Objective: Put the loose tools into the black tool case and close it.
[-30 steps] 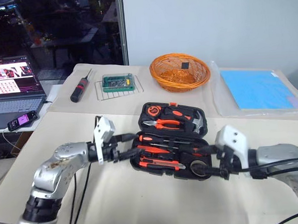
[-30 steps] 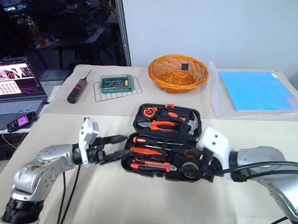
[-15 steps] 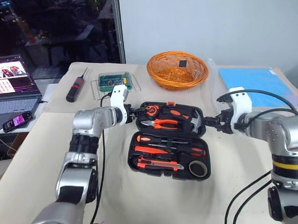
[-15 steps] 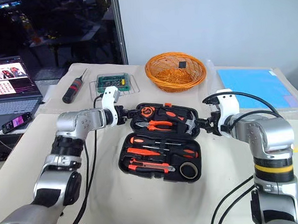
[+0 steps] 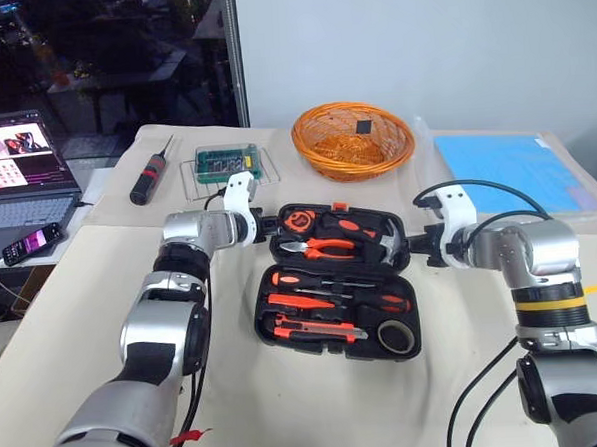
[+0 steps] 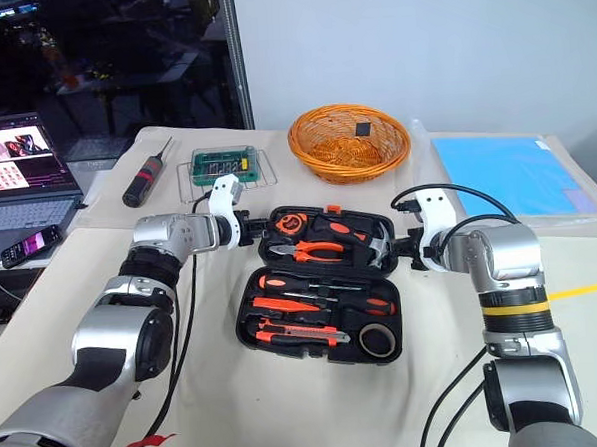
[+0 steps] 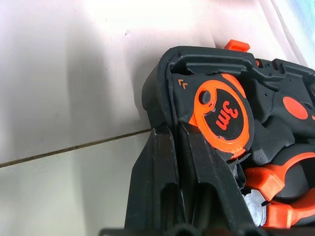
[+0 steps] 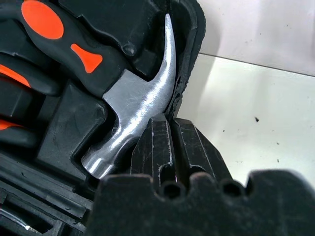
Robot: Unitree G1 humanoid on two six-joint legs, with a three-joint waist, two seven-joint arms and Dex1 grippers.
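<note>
Surroundings: on the desk, an orange wicker basket stands at the far edge, a green box of bits to its left, a black-and-red-handled screwdriver nearer the far left corner, a blue sheet toward the far right corner; a laptop and phone lie off the left edge.
In the way: nothing lies between the case halves.
Case: the black tool case lies open mid-desk, its lid half toward the far edge, a small orange latch at that rim.
Contents: lid half holds a tape measure, pliers and a hammer; the near half holds the loose tools, orange-and-black screwdrivers and what may be the folding knife, beside a tape roll.
Left gripper: fingers pressed together against the lid's left rim by the tape measure.
Right gripper: fingers pressed together at the lid's right rim, beside the hammer claw.
</note>
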